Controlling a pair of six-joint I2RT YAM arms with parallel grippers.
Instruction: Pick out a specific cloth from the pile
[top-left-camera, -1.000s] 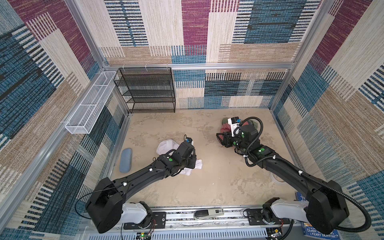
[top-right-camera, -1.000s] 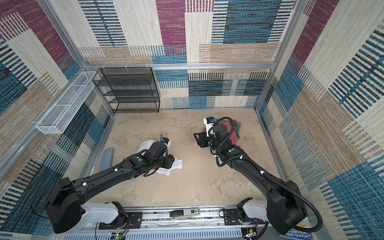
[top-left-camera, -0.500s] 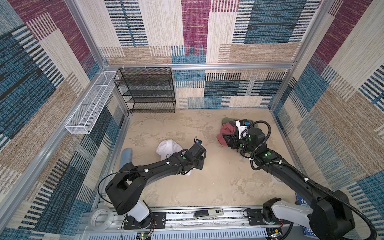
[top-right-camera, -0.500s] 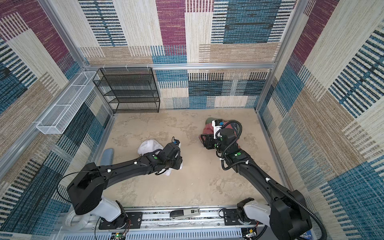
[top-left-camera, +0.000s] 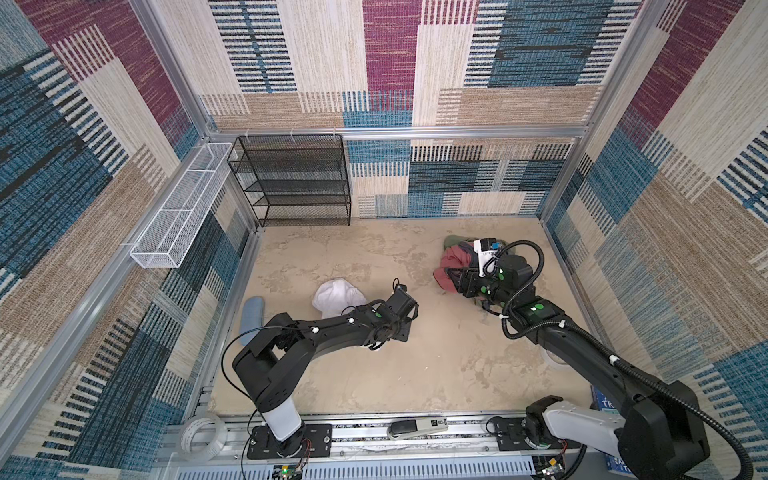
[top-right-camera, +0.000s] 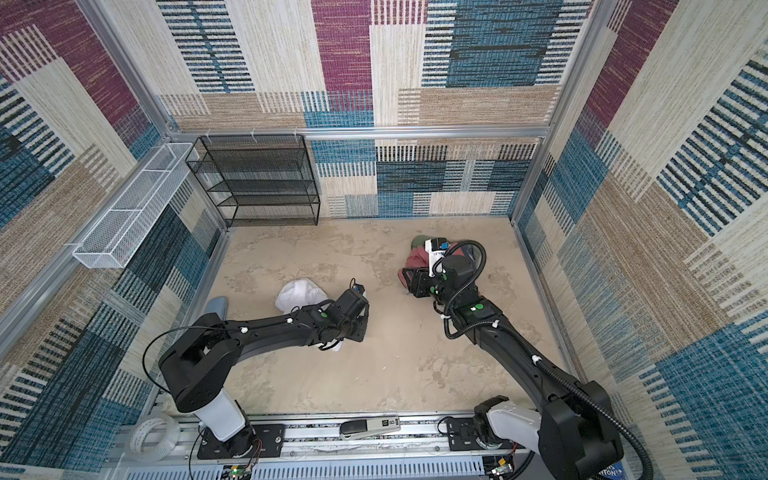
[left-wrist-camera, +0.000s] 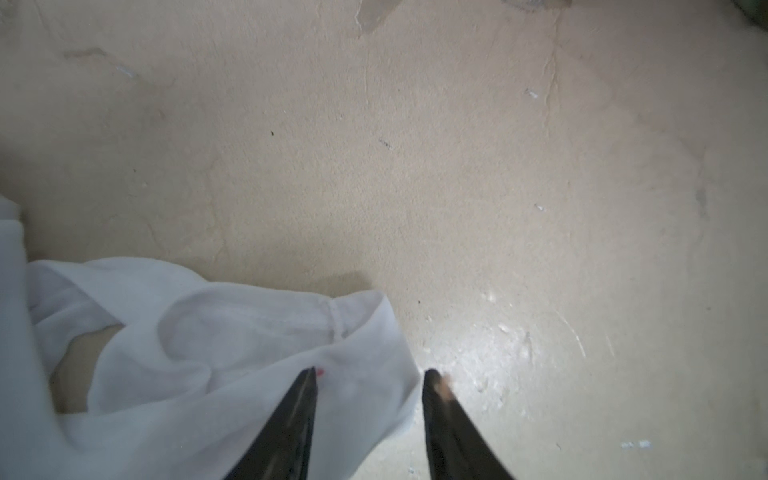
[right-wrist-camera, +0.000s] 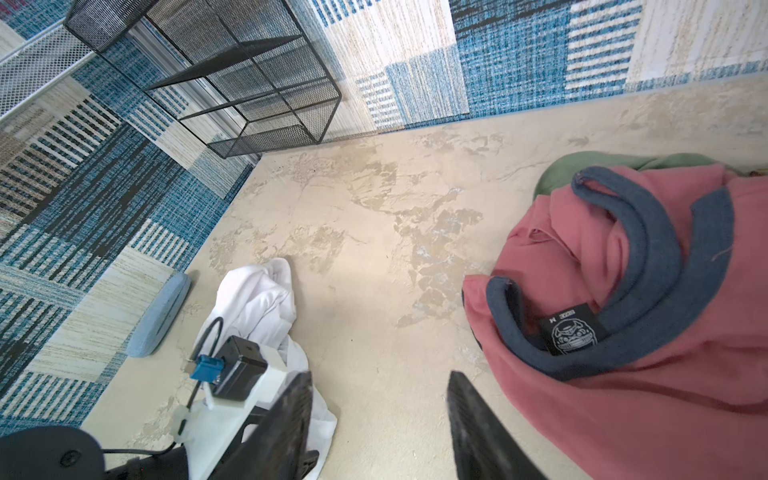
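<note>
The white cloth (top-left-camera: 338, 295) (top-right-camera: 299, 293) lies crumpled on the floor left of centre, apart from the pile. In the left wrist view my left gripper (left-wrist-camera: 370, 374) is open, its fingertips straddling a corner of the cloth (left-wrist-camera: 232, 345) from above. What is left of the pile, a salmon-red garment (top-left-camera: 451, 266) with grey-blue trim on an olive-green one (top-left-camera: 455, 241), sits at the back right. My right gripper (right-wrist-camera: 378, 380) hangs open over bare floor beside the salmon garment (right-wrist-camera: 623, 395), nothing between its fingers. It shows in both top views (top-left-camera: 459, 282) (top-right-camera: 415, 284).
A black mesh shelf (top-left-camera: 295, 178) stands at the back left and a white wire basket (top-left-camera: 183, 208) hangs on the left wall. A blue-grey pad (top-left-camera: 252, 318) lies by the left wall. A tape roll (top-left-camera: 203, 434) sits at the front rail.
My left gripper has slid right, from over the cloth's middle to its right-hand corner. The right gripper has shifted slightly right, beside the salmon garment.
</note>
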